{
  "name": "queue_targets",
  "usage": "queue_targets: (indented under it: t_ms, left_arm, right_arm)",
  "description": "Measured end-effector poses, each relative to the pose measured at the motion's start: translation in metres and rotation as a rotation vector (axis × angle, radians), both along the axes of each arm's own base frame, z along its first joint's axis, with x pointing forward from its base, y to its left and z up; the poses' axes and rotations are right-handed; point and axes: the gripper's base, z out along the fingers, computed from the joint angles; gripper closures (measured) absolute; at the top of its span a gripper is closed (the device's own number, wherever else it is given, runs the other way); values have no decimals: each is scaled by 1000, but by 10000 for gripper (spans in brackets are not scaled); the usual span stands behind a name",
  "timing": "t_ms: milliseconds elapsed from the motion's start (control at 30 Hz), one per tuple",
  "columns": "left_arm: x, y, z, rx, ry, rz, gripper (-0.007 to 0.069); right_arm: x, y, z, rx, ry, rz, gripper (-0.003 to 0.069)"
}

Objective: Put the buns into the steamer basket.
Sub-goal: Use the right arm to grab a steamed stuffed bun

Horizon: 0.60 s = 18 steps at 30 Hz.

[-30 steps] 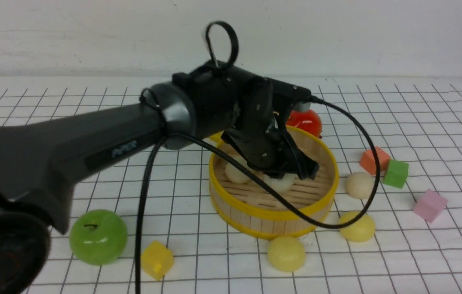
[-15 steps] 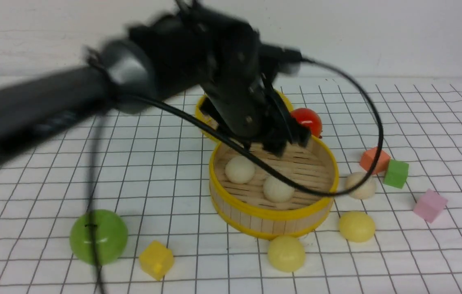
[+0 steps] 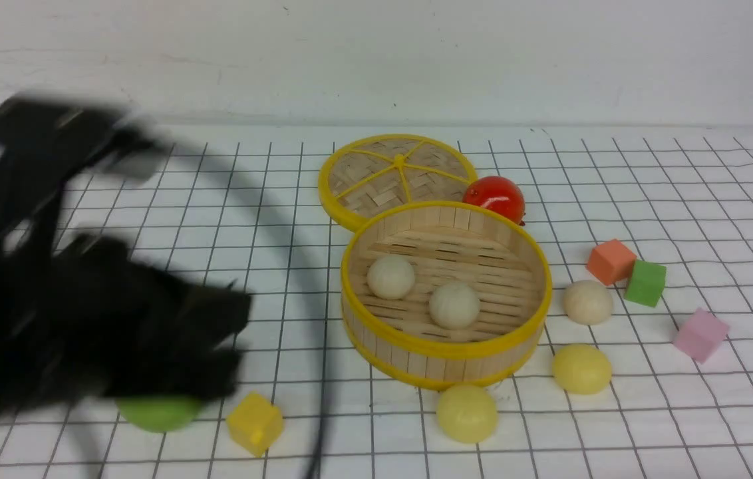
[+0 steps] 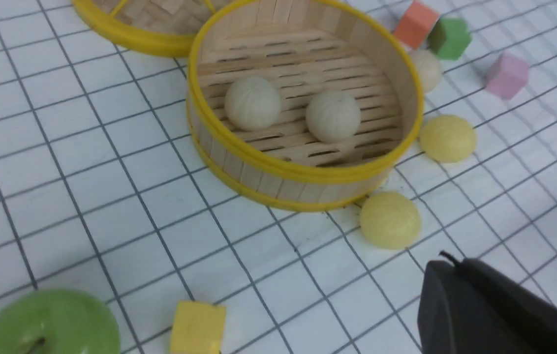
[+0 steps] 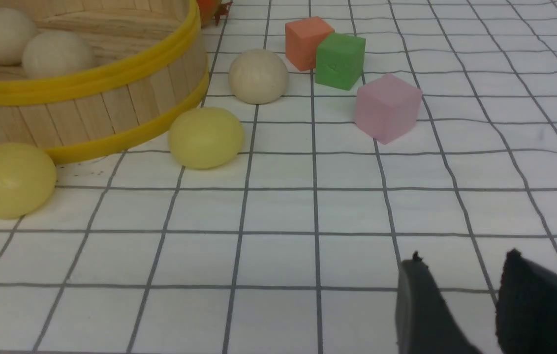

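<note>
The steamer basket [image 3: 446, 346] stands mid-table with two cream buns [image 3: 390, 277] [image 3: 454, 305] on its slatted floor. A third cream bun [image 3: 587, 301] lies right of it. Two yellow buns lie at its front [image 3: 466, 412] and front right [image 3: 581, 368]. My left gripper [image 3: 238, 339] is blurred, far left of the basket, above the green apple [image 3: 158, 412]; its prongs are together and empty. Both of its fingers [image 4: 460, 305] show, closed together, in the left wrist view. My right gripper [image 5: 463, 255] hangs low over the table, right of the yellow buns [image 5: 205, 137], jaws slightly apart, empty.
The flat woven lid [image 3: 398, 176] and a red fruit [image 3: 495, 196] lie behind the basket. Orange [image 3: 610, 261], green [image 3: 645, 283] and pink [image 3: 700, 334] cubes lie to the right. A yellow cube [image 3: 255, 423] lies front left beside the apple.
My left arm has lifted out of the basket and swung back to the left front, leaving the second cream bun inside. The basket and other buns have not moved.
</note>
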Motion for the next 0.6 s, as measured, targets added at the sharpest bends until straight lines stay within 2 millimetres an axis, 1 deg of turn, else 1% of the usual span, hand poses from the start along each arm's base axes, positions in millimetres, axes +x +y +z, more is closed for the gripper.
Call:
queue_targets:
  t_ms: [33, 67, 100, 133, 167, 200, 233, 267, 300, 333, 367, 400, 467, 533, 567, 600]
  left_arm:
    - [0, 0, -5, 10, 12, 0, 638]
    - [-11, 9, -9, -38, -36, 0, 638]
    - [-26, 20, -21, -94, -83, 0, 638]
    - [-37, 29, -34, -122, -115, 0, 638]
    - [-44, 35, -39, -155, -143, 0, 638]
    - [-51, 41, -49, -166, -155, 0, 638]
    - [-52, 42, -48, -174, -163, 0, 638]
    - [-60, 48, -58, -193, -175, 2, 638]
    - [-63, 51, -64, -202, -175, 3, 638]
    - [-68, 55, -69, -228, -185, 6, 638]
    - [-70, 56, -71, -234, -187, 7, 638]
    - [-73, 58, -76, -249, -192, 9, 638]
    - [-77, 62, -82, -270, -201, 11, 638]
    - [-78, 62, -86, -272, -198, 12, 638]
    - [-78, 62, -88, -267, -192, 12, 638]
    - [-77, 62, -89, -266, -190, 12, 638]
  right_arm:
    - [0, 0, 0, 0, 0, 0, 420]
    - [0, 0, 0, 0, -2, 0, 420]
    - [0, 0, 1, 6, -11, -1, 420]
    - [1, 1, 1, 48, -23, -6, 420]
    - [1, 2, 2, 95, -34, -11, 420]
    - [2, 3, 4, 211, -61, -26, 420]
    - [2, 3, 5, 224, -68, -26, 420]
    - [3, 4, 10, 389, -113, -47, 420]
    - [4, 4, 14, 502, -140, -63, 420]
    - [4, 4, 19, 650, -184, -83, 420]
    - [4, 4, 20, 676, -189, -87, 420]
    - [5, 2, 24, 788, -226, -104, 420]
    - [4, 3, 31, 922, -232, -106, 426]
    - [0, 9, 45, 952, -181, -57, 449]
    - [-1, 14, 59, 924, -121, -16, 468]
    - [-1, 14, 58, 923, -114, -19, 471]
